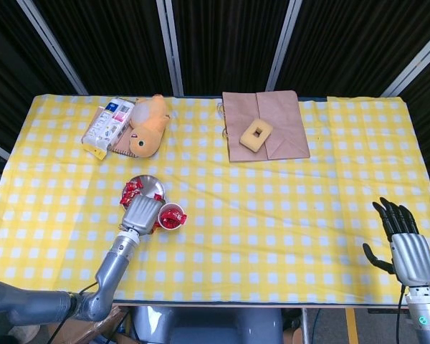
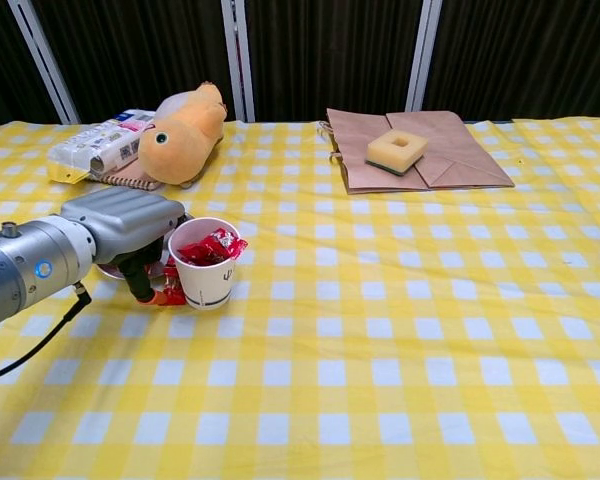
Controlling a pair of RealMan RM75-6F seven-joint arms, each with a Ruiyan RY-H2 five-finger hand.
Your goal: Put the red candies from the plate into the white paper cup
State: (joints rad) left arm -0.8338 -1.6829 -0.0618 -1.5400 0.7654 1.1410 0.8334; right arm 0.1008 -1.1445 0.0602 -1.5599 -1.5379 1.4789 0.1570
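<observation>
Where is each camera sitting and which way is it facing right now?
Head view: high above the near edge, looking steeply down on the whole table; shows left hand and right hand.
Chest view: low at the near edge, looking across toward the curtains; shows only the left hand.
Shared: paper cup, plate, plush toy.

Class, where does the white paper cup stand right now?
The white paper cup stands at table's left, beside the left hand, just in front of the plate.

A lab test booth: black curtains (image 1: 222, 43) behind a yellow-checked table (image 1: 287, 208).
</observation>
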